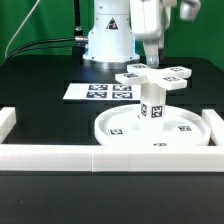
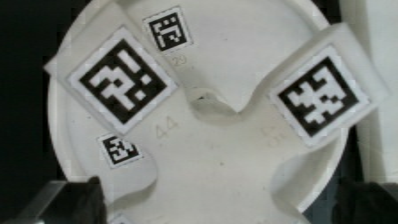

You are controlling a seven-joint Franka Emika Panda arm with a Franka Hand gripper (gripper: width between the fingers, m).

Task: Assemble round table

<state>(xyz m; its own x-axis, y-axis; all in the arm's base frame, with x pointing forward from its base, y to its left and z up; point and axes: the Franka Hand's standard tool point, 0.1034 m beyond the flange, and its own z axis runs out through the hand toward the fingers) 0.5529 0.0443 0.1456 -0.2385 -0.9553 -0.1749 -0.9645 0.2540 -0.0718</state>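
The large round rimmed disc lies flat near the front border. The short thick cylinder stands upright at its centre. The cross-shaped four-armed piece sits level on top of the cylinder. My gripper comes straight down onto the cross's middle. In the wrist view the cross fills the picture, with two tagged arms spreading away and the disc below it. My gripper has its dark fingers wide open above the cross.
The marker board lies behind the disc toward the exterior view's left. Long white border blocks run along the front, the left and the right. The robot base stands at the back.
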